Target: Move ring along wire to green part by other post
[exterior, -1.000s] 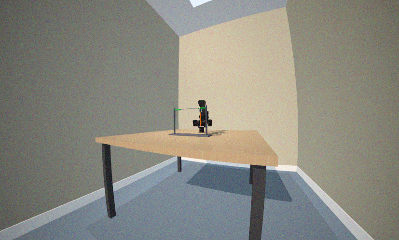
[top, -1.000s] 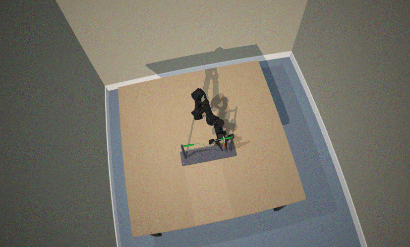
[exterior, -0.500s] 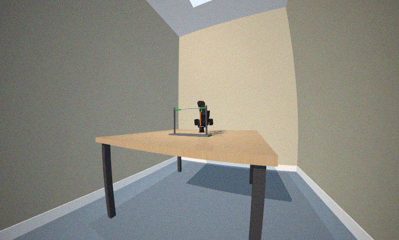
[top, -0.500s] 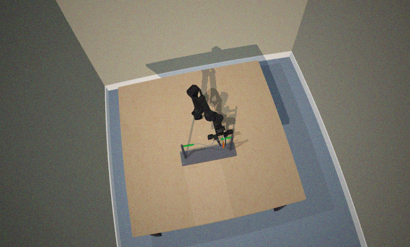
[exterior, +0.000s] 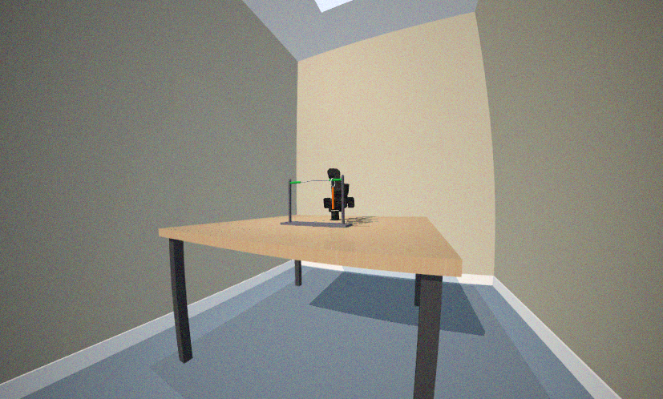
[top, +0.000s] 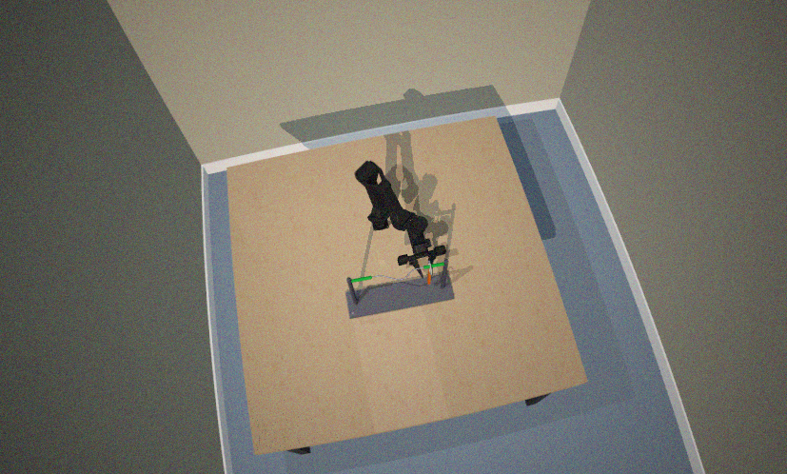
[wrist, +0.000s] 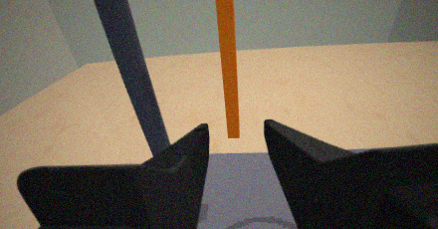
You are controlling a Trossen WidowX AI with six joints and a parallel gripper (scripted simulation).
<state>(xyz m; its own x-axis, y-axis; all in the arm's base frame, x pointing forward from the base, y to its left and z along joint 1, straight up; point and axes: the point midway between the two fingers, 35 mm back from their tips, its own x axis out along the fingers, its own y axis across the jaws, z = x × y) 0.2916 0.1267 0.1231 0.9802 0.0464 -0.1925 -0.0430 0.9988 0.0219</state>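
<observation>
The ring's orange handle (wrist: 227, 57) hangs at upper centre of the wrist view beside the post (wrist: 130, 67), apparently delivered to the far green part (top: 435, 266), and the gripper (wrist: 235, 131), jaws apart and empty, only needs to retreat

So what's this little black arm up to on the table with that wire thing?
It is working a wire game: a ring on an orange handle has to travel along the wire between two posts. Right now the handle hangs by itself from the green end of the wire, next to one post. The arm's hand is open and empty, its two fingers apart with the handle's lower tip just ahead of them, touching neither. The other green end is at the far post.
</observation>
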